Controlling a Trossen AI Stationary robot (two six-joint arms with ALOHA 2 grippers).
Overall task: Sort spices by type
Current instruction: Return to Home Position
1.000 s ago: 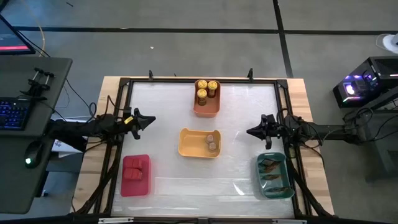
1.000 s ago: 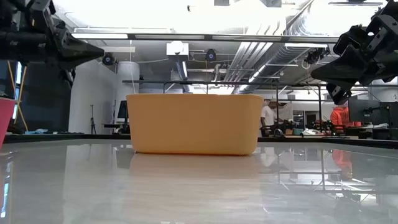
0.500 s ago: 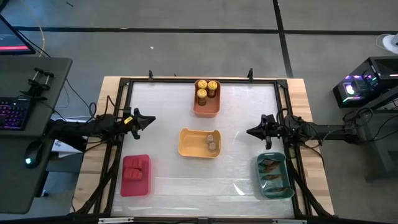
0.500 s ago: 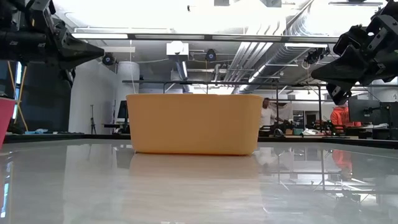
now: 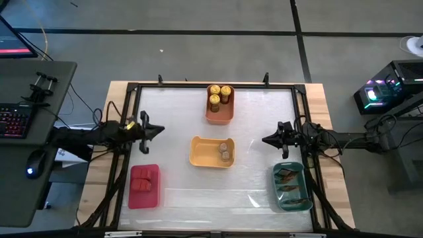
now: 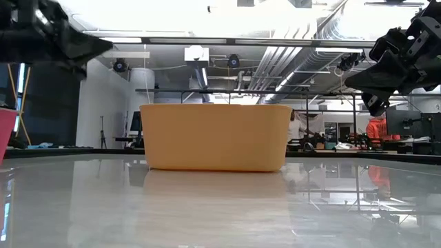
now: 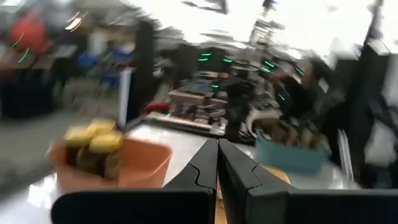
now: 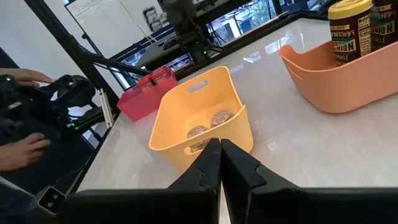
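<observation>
Left tool (image 5: 157, 129): fingers pressed together with nothing between them; at the left edge of the counter (image 5: 258, 116), raised off the surface. Change over the last half second: the wrist has rolled and the tool has drawn back slightly toward its own side; its own camera view is smeared, which fits a tool in motion. Right tool (image 5: 266, 139): fingers likewise closed and empty; near the right edge, just beyond the far end of the teal bin (image 5: 275, 188), unmoved over the last second. Yellow-lidded jars (image 5: 220, 94): three, upright in the orange bin (image 5: 220, 118) at the far middle. Grey-brown jars (image 5: 226, 151): two, at the right end of the yellow bin (image 5: 202, 153) in the centre. Red tins (image 5: 144, 178): in the red bin (image 5: 144, 202), near left. Brown packets (image 5: 289, 182): in the teal bin, near right. No bin or its contents has shifted. Loose containers on the open counter: none visible from overhead. Assessment: each kind sits in a bin of its own, so the sorting looks finished. The left tool's small roll and retreat reads as the closing move to a rest pose, and the right tool appears parked already. No further pick seems called for.
</observation>
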